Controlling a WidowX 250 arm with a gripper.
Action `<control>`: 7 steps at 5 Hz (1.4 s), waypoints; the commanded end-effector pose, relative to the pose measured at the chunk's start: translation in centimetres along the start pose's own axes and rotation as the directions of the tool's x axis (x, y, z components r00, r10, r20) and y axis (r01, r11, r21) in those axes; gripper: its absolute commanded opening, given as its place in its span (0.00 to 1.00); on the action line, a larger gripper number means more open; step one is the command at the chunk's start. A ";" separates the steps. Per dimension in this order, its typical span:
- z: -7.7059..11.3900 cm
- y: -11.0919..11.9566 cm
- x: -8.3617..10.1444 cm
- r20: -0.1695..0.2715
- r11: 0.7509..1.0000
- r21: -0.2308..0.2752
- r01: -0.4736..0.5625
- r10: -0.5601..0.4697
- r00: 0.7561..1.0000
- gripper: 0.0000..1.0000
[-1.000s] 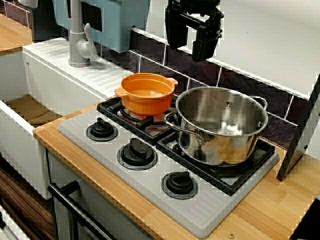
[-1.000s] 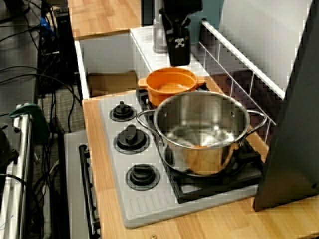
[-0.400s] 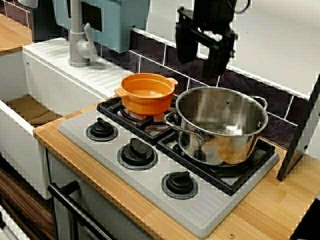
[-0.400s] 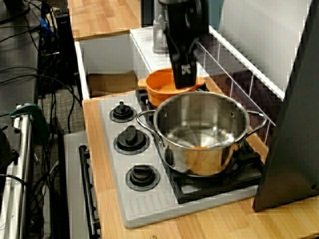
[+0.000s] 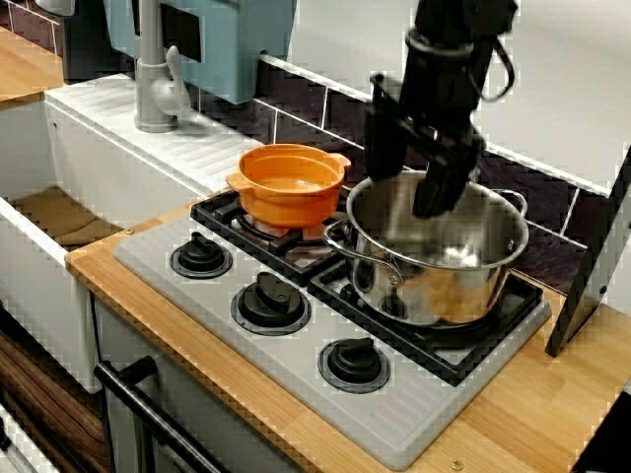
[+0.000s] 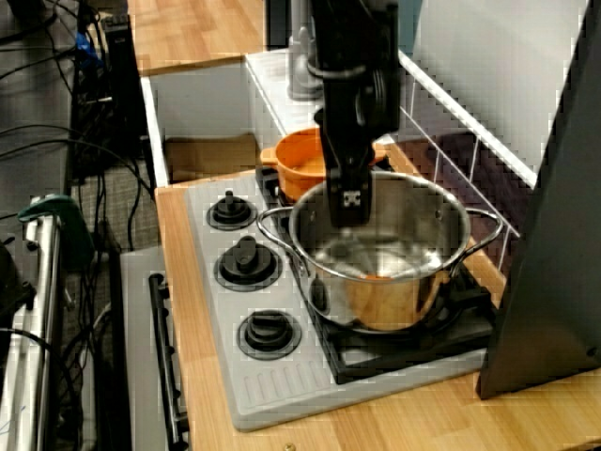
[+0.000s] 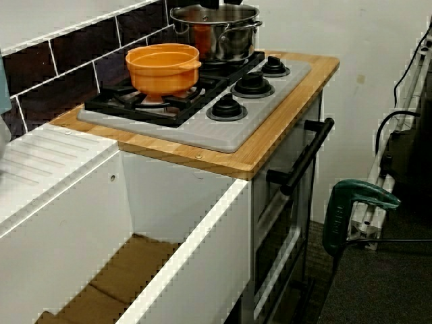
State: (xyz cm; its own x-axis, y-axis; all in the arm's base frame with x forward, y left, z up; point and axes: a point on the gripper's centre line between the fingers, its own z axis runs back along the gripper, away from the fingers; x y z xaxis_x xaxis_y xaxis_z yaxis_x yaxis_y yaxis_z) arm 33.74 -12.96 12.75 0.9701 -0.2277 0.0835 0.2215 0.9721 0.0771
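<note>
Seemingly a reach in hand, with black tool [image 5: 408, 195] spread wide, empty, at the upper-left rim of the shiny steel stockpot [image 5: 463, 286] right of centre on the grey hob [image 5: 296, 365]; calls next for a drop clear of that rim.

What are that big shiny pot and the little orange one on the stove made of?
Large silver two-handled pot: looks like polished stainless steel; its walls mirror the surroundings. Small orange two-handled pot: probably plastic, matte and evenly coloured, though enamelled metal is possible.
</note>
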 end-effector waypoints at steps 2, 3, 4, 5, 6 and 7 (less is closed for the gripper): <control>-0.1 -0.1 0.2 0.031 0.999 -0.054 -0.003 0.005 1.000 1.00; 0.1 -0.9 -0.1 0.002 0.988 -0.152 0.020 -0.019 1.000 1.00; 0.1 -0.2 -0.2 -0.007 0.971 -0.239 -0.008 0.006 1.000 1.00; -0.7 -0.2 -0.3 -0.003 0.972 -0.235 -0.004 0.004 1.000 1.00; -1.4 -0.5 -0.3 0.015 0.978 -0.207 -0.003 0.006 1.000 1.00; -1.9 -0.9 -0.2 0.010 0.981 -0.195 0.008 -0.006 1.000 1.00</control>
State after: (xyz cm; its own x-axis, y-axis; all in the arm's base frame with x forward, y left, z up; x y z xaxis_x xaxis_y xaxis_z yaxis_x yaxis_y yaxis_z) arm 33.95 -14.01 9.69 0.9711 -0.2352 0.0394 0.2383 0.9639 -0.1185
